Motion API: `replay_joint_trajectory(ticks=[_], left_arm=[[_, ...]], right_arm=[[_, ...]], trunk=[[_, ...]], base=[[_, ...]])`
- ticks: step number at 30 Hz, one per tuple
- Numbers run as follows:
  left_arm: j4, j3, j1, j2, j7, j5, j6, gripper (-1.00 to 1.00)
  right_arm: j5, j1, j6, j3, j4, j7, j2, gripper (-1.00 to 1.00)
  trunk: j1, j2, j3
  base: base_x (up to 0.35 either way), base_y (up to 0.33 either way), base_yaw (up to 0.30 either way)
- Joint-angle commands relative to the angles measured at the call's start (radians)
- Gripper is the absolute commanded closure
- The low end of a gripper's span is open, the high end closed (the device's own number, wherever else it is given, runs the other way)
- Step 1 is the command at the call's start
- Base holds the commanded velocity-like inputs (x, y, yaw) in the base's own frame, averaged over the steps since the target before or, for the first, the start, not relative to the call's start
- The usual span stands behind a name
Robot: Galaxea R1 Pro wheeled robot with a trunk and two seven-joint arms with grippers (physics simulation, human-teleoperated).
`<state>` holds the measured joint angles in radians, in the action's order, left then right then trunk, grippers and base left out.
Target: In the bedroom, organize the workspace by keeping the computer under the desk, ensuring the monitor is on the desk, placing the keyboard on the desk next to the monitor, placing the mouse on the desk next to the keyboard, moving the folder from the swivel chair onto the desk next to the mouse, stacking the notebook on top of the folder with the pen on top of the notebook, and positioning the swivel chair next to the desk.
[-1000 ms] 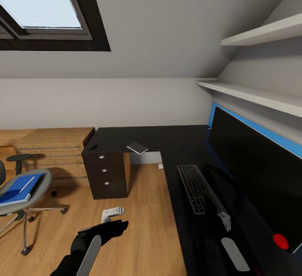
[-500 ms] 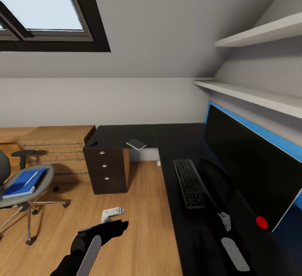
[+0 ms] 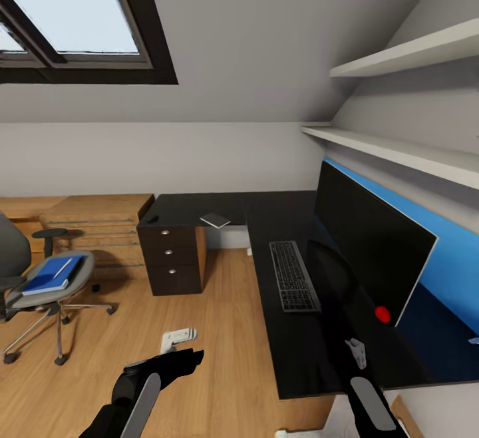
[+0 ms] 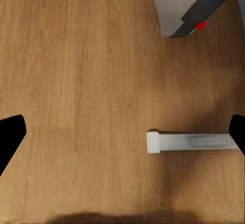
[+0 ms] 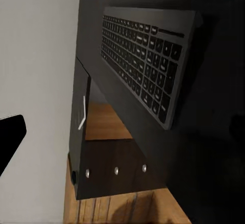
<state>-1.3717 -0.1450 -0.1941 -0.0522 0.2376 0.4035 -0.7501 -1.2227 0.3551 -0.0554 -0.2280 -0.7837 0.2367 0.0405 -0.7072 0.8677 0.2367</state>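
Your view has pulled back: the desk [image 3: 293,351] edge now shows, chair [image 3: 40,291] left of it. Both grippers' fingers are spread, empty.

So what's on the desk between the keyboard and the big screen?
The monitor's stand: in the head view, its black curve lies between the keyboard and the monitor.

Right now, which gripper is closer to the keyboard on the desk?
Right. The right gripper hangs over the desk just short of the keyboard. The left gripper is out over the wooden floor, off the desk's side.
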Motion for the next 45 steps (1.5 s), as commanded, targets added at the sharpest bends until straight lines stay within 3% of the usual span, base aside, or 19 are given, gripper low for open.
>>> replay_joint_trajectory(ticks=[1,5,9,11,14,18,22,27,31,33,35,37,38,41,44,45], left_arm=[[-0.001,-0.001,-0.001,0.000,0.009,0.011,-0.003,-1.00],[-0.001,0.000,-0.001,0.001,0.009,0.010,-0.003,-1.00],[-0.001,0.008,-0.001,0.001,0.009,0.009,-0.003,-1.00],[-0.001,0.019,-0.001,0.002,0.009,0.009,-0.003,-1.00],[-0.001,0.036,-0.001,0.002,0.009,0.009,-0.002,-1.00],[-0.001,0.046,-0.001,0.002,0.011,0.007,0.000,-1.00],[-0.001,0.049,-0.001,0.002,0.013,0.006,0.002,-1.00],[-0.001,0.050,-0.001,0.002,0.015,0.005,0.003,-1.00],[-0.001,0.050,-0.001,0.002,0.017,0.004,0.003,-1.00],[-0.001,0.050,-0.001,0.002,0.018,0.004,0.003,-1.00],[-0.003,0.050,-0.001,0.002,0.017,0.003,0.003,-1.00],[-0.006,0.050,-0.001,0.002,0.017,0.004,0.003,-1.00],[-0.009,0.049,-0.001,0.002,0.016,0.004,0.003,-1.00],[-0.010,0.049,-0.001,0.001,0.017,0.004,0.003,-1.00],[-0.010,0.049,-0.001,0.001,0.017,0.003,0.003,-1.00],[-0.010,0.050,-0.001,0.001,0.017,0.003,0.003,-1.00]], right_arm=[[-0.010,0.001,-0.006,-0.001,0.000,0.003,0.001,-1.00],[-0.009,0.001,-0.007,0.042,-0.004,0.000,-0.002,-1.00],[-0.005,0.001,-0.016,0.131,-0.007,-0.036,-0.005,-1.00],[0.010,0.001,-0.021,0.200,-0.010,-0.098,-0.005,-1.00],[0.064,0.002,-0.022,0.312,-0.038,-0.250,-0.002,-1.00],[0.159,0.003,-0.022,0.404,-0.091,-0.438,0.000,-1.00],[0.233,0.002,-0.015,0.437,-0.112,-0.571,0.005,-1.00],[0.288,0.002,0.023,0.449,-0.121,-0.639,0.018,-1.00],[0.370,0.003,0.048,0.466,-0.124,-0.668,0.023,-1.00],[0.455,0.004,0.054,0.480,-0.125,-0.674,0.024,-1.00],[0.586,0.004,0.058,0.491,-0.131,-0.682,0.027,-1.00],[0.643,0.004,0.059,0.495,-0.139,-0.685,0.028,-1.00],[0.691,0.004,0.059,0.498,-0.148,-0.694,0.030,-1.00],[0.758,0.004,0.057,0.508,-0.166,-0.729,0.041,-1.00],[0.818,0.004,0.051,0.551,-0.181,-0.764,0.050,-1.00],[0.854,0.004,0.049,0.591,-0.187,-0.774,0.051,-1.00]], trunk=[[0.000,0.001,0.001],[0.000,0.001,0.001],[0.000,0.001,0.001],[0.000,0.001,0.001],[0.000,0.001,0.001],[0.000,0.001,0.001],[0.000,0.001,0.001],[0.000,0.001,0.001],[0.000,0.001,0.001],[0.000,0.001,0.001],[0.000,0.001,0.001],[0.000,0.001,0.001],[0.000,0.001,0.001],[0.008,-0.013,-0.005],[0.020,-0.034,-0.014],[0.023,-0.041,-0.017]], base=[[-0.332,-0.005,0.000],[-0.333,0.004,0.000],[-0.307,0.121,0.000],[-0.266,0.205,0.000],[-0.202,0.260,0.000],[-0.095,0.300,0.000],[-0.028,0.320,0.000],[0.000,0.327,0.000],[0.126,0.285,0.000],[0.084,0.148,0.000],[0.039,0.069,0.000],[0.022,0.039,0.000],[0.013,0.022,0.000],[0.007,0.013,0.000],[0.003,0.005,0.000],[0.001,0.002,0.000]])
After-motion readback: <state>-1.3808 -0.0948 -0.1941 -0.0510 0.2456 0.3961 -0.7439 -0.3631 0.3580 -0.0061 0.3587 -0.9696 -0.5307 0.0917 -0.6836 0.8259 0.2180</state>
